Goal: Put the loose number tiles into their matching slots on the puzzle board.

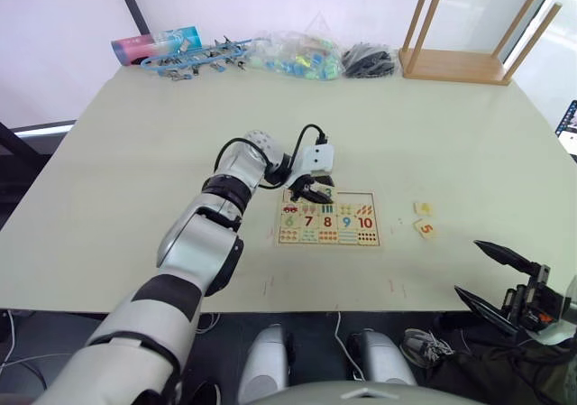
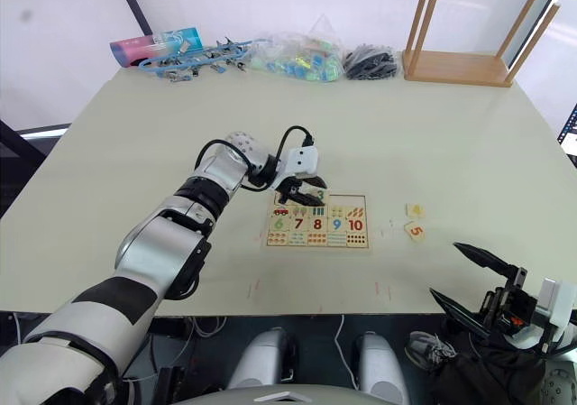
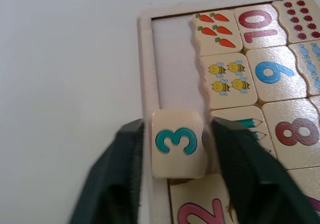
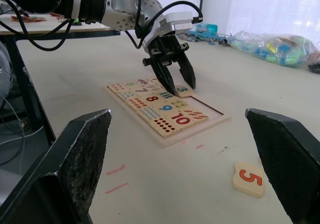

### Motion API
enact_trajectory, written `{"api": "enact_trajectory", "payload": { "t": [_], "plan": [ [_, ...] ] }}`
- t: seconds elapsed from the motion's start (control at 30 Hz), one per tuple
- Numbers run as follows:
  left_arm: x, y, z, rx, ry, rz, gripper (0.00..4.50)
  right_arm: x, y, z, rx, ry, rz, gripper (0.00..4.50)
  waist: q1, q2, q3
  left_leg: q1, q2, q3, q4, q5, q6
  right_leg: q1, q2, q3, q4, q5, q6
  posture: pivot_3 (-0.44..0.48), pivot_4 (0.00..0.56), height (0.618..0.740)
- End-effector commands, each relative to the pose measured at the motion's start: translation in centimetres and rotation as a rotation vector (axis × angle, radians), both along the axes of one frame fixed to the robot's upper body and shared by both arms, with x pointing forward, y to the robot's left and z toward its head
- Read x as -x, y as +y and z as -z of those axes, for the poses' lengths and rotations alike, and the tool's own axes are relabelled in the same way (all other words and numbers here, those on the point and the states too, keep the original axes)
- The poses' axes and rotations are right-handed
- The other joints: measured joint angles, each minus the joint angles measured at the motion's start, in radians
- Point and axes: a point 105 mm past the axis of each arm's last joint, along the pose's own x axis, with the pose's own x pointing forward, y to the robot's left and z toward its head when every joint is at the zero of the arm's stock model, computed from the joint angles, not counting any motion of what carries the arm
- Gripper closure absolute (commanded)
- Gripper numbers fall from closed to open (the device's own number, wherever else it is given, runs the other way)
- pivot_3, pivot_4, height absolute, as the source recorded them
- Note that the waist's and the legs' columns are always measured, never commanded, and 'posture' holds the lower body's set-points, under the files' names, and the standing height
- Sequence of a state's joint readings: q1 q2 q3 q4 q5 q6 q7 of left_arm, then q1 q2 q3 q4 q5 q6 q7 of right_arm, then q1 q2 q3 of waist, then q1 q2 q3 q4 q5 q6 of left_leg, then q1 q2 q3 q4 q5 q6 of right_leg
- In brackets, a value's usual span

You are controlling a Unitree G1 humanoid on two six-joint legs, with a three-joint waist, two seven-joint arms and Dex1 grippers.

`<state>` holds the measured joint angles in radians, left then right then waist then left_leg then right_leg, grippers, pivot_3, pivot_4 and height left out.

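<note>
The puzzle board (image 1: 375, 221) lies at the table's middle, its three lower rows full of tiles. My left gripper (image 1: 311, 193) hovers over the top row, open. Its fingers (image 3: 122, 169) straddle the green 3 tile (image 3: 177, 143) with a thin gap on each side. That tile rests by the board's rim, next to the pink 2 tile (image 3: 200, 209). The slots (image 3: 172, 59) beyond it are bare. Yellow 4 (image 1: 422, 208) and orange 5 (image 1: 426, 229) tiles lie loose on the table to the board's right. My right gripper (image 1: 469, 267) hangs open over the table's front right edge.
An upturned wooden stool (image 1: 455, 62) stands at the back right. Along the back edge lie a black bundle (image 1: 368, 60), a clear bag of coloured pieces (image 1: 297, 55), blue clips (image 1: 203, 59) and a tube (image 1: 153, 44).
</note>
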<state>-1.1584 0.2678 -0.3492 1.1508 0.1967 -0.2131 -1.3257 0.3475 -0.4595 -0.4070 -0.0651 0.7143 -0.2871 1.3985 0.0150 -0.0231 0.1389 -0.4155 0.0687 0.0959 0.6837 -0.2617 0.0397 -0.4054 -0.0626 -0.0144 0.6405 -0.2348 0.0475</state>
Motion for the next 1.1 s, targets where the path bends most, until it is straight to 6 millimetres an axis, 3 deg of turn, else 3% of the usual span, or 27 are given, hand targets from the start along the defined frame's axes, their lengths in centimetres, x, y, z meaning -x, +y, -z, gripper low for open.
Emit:
{"api": "enact_trajectory", "payload": {
  "t": [0.03, 0.07, 0.4, 0.6, 0.73, 0.77, 0.8, 0.87, 0.9, 0.97, 1.1],
  "plan": [
    [-0.3, -0.4, -1.2, 0.019, -0.035, 0.012, 0.28, 0.2, -0.2, -0.6, 0.007, -0.034, 0.006, 0.00, 0.000, 0.000, 0.000, 0.000, 0.000, 0.000, 0.000, 0.000, 0.000, 0.000, 0.000, 0.000, 0.000, 0.000, 0.000, 0.000, 0.150, 0.738],
    [-0.3, -0.4, -1.2, 0.020, -0.036, 0.010, 0.08, 0.2, -0.2, -0.6, 0.007, -0.034, 0.006, 0.00, 0.000, 0.000, 0.000, 0.000, 0.000, 0.000, 0.000, 0.000, 0.000, 0.000, 0.000, 0.000, 0.000, 0.000, 0.000, 0.000, 0.150, 0.738],
    [-0.8, -1.2, -3.4, 0.138, -0.035, -0.015, 0.08, 0.2, -0.3, -0.5, 0.006, -0.033, 0.010, 0.00, 0.000, 0.000, 0.000, 0.000, 0.000, 0.000, 0.000, 0.000, 0.000, 0.000, 0.000, 0.000, 0.000, 0.000, 0.000, 0.000, 0.150, 0.738],
    [-2.1, -1.3, -4.7, 0.253, -0.083, -0.118, 0.08, 0.2, -0.2, -0.5, 0.005, -0.033, 0.011, 0.00, -0.001, 0.000, 0.000, 0.000, 0.000, 0.000, 0.000, 0.000, 0.000, 0.000, 0.000, 0.000, 0.000, 0.000, 0.000, 0.000, 0.150, 0.738],
    [-2.2, -1.3, -4.4, 0.269, -0.097, -0.134, 1.64, 0.1, -0.1, -0.5, 0.003, -0.034, 0.010, 0.00, 0.000, 0.000, 0.000, 0.000, 0.000, 0.001, 0.000, 0.000, 0.000, 0.000, 0.000, 0.000, 0.000, 0.000, 0.000, 0.000, 0.150, 0.738],
    [-2.3, -1.2, -4.3, 0.264, -0.100, -0.141, 2.11, 0.2, -0.1, -0.5, 0.003, -0.034, 0.010, 0.00, 0.000, 0.000, 0.000, 0.000, 0.000, 0.001, 0.000, 0.000, 0.000, 0.000, 0.000, 0.000, 0.000, 0.000, 0.000, 0.000, 0.150, 0.738],
    [-2.3, -1.2, -4.1, 0.259, -0.104, -0.144, 2.90, 0.2, -0.1, -0.5, 0.002, -0.034, 0.009, 0.00, 0.000, 0.000, 0.000, 0.000, 0.000, 0.001, 0.000, 0.000, 0.000, 0.000, 0.000, 0.000, 0.000, 0.000, 0.000, 0.000, 0.150, 0.738],
    [-2.4, -1.0, -3.7, 0.242, -0.111, -0.154, 3.11, 0.2, -0.1, -0.5, 0.002, -0.034, 0.010, 0.00, 0.000, 0.000, 0.000, 0.000, 0.000, 0.001, 0.000, 0.000, 0.000, 0.000, 0.000, 0.000, 0.000, 0.000, 0.001, 0.000, 0.150, 0.738],
    [-2.5, -0.9, -3.6, 0.234, -0.113, -0.159, 3.68, 0.2, -0.1, -0.5, 0.002, -0.034, 0.010, 0.00, 0.000, 0.000, 0.000, 0.000, 0.000, 0.001, 0.000, 0.000, 0.000, 0.000, 0.000, 0.000, 0.000, 0.000, 0.001, 0.000, 0.150, 0.738],
    [-2.5, -0.8, -3.3, 0.215, -0.120, -0.155, 4.25, 0.2, 0.0, -0.5, 0.002, -0.034, 0.011, 0.00, 0.000, 0.000, 0.000, 0.000, 0.000, 0.001, 0.000, 0.000, 0.000, 0.000, 0.000, 0.000, 0.000, 0.000, 0.001, 0.000, 0.150, 0.738],
    [-2.3, -0.4, -2.4, 0.167, -0.132, -0.137, 4.39, 0.3, 0.0, -0.4, 0.000, -0.032, 0.013, 0.00, 0.000, 0.000, 0.000, 0.000, -0.001, 0.001, 0.000, 0.000, 0.000, 0.000, 0.000, 0.000, 0.000, 0.000, 0.001, 0.000, 0.150, 0.738]
  ]
}}
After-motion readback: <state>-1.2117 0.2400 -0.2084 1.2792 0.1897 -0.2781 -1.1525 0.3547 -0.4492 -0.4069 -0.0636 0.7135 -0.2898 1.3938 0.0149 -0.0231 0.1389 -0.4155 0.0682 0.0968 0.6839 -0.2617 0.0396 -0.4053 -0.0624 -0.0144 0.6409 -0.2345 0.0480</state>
